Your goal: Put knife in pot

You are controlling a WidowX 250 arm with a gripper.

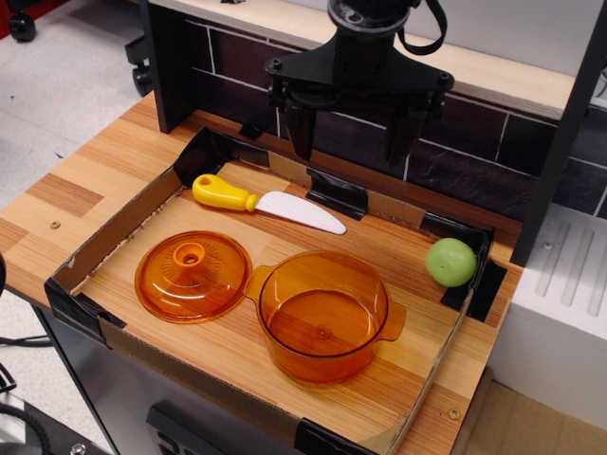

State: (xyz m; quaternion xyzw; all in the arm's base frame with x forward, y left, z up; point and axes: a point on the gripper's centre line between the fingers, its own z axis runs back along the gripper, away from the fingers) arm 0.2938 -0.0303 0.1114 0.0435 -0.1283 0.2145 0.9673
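- The knife [268,205] lies flat on the wooden tray floor, below and slightly left of the gripper [353,142], yellow handle to the left, white blade pointing right.
- The gripper hangs above it, its two dark fingers [300,128] spread apart with nothing between them.
- The pot [325,316] sits empty, well below the fingers, nearer the camera.
- An orange lid [193,275] rests just left of the pot.
- A green ball [450,262] sits in the tray's [114,232] right corner.

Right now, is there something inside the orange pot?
No. The pot is empty; its translucent bottom shows clearly. The knife lies on the board behind it. Nothing covers the pot.
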